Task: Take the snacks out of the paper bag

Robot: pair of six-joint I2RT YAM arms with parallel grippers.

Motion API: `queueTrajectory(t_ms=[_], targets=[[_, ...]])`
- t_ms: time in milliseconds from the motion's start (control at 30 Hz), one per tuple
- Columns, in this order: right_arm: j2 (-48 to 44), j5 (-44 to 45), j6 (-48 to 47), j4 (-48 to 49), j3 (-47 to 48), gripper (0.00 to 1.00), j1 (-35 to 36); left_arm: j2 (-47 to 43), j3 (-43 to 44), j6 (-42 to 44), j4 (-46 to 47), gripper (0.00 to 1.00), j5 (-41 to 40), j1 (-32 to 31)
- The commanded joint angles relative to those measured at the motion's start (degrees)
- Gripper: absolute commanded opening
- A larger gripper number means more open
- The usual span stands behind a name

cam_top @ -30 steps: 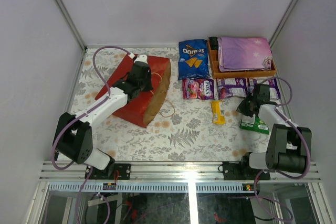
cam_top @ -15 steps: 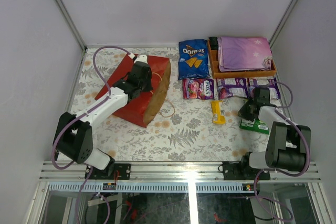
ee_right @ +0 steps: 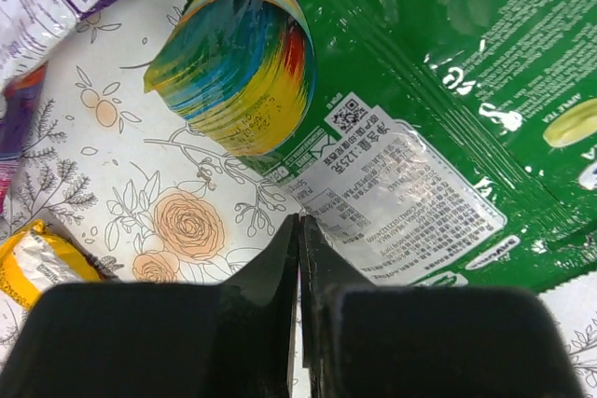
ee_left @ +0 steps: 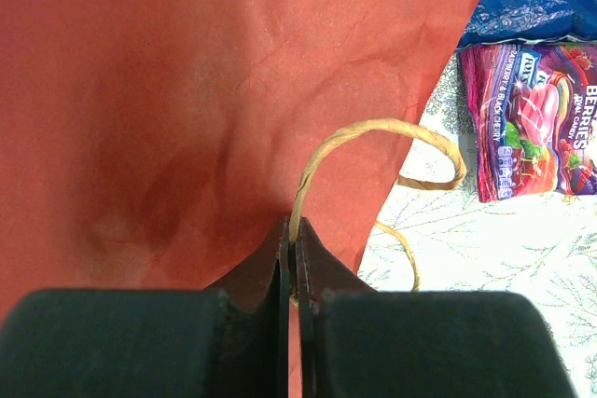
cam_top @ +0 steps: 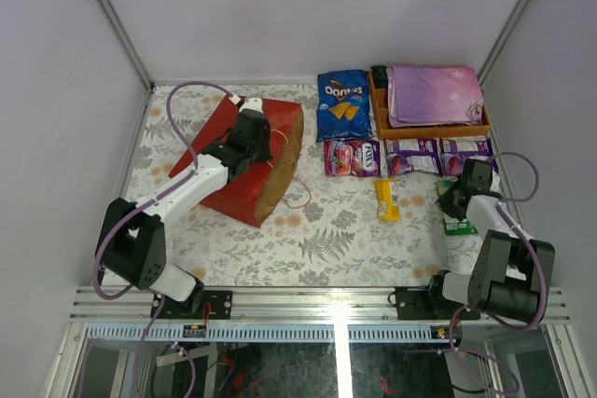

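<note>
My left claw [ee_left: 295,272] is pinched together on a tan loop handle [ee_left: 373,132] of the paper bag [cam_top: 266,174], just as it was a second ago. The bag lies on its side with its open mouth facing right, and neither it nor my left arm has shifted.

My right claw [cam_top: 451,204] is well to the right of the bag. Since the earlier picture it has swung farther from the bag. Its jaws are pressed together with nothing between them, and they hang just over the green packet [ee_right: 448,90]. More of that packet is hidden under my arm now. The packet's rainbow-striped corner is curled over on the bag's side.

Between the bag and my right claw lies the yellow packet [cam_top: 386,199]. Beyond it sit the pink pack [cam_top: 353,157], close to the bag's mouth, and the purple packs [cam_top: 413,156]. Farther back, right of the bag's far corner, lies the blue Doritos bag [cam_top: 342,104]. Beyond that is the orange tray [cam_top: 378,109] holding the purple cloth [cam_top: 434,93]. None of these has moved.
</note>
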Motion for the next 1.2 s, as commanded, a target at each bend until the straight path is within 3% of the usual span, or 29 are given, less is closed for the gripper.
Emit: queueTrajectory(t_ms=[0, 67, 200, 367, 533, 633, 767, 867, 1033, 1167], targets=[[-4.76, 3.12, 0.4, -1.28, 0.14, 0.0, -0.31, -1.15, 1.63, 0.92, -0.43, 0.0, -1.52, -0.22], [-8.2, 1.14, 0.89, -0.41, -0.28, 0.01, -0.3, -2.18, 1.36, 0.58, -0.43, 0.0, -2.43, -0.25], [-16.67, -1.02, 3.36, 0.92, -0.45, 0.12, 1.5, -4.9, 1.44, -0.11, -2.36, 0.0, -4.46, -0.31], [-19.11, 4.49, 6.18, 3.85, 3.46, 0.37, 16.3, -9.01, 2.45, -2.32, -5.54, 0.0, -6.76, -1.82], [-8.51, 4.14, 7.54, 16.59, 5.75, 0.56, 36.35, -13.2, 2.8, -5.89, -13.57, 0.0, -16.11, -5.71], [1.26, 1.72, 8.01, 24.75, 8.76, 0.59, 46.65, -14.07, 3.48, -10.75, -20.66, 0.0, -21.52, -8.17], [13.88, -5.59, 11.94, 35.65, 12.58, 0.58, 55.21, -14.56, 4.78, -16.44, -31.33, 0.0, -28.11, -8.72], [19.64, -7.83, 13.93, 41.38, 14.63, 0.59, 59.73, -15.48, 4.96, -21.14, -38.29, 0.0, -32.04, -8.86], [25.38, -10.93, 18.17, 48.36, 15.45, 0.72, 61.68, -17.38, 4.85, -27.77, -48.09, 0.0, -37.45, -8.84], [25.65, -11.43, 17.97, 49.38, 15.17, 0.73, 62.04, -16.82, 6.78, -27.71, -51.62, 0.0, -39.74, -8.86]])
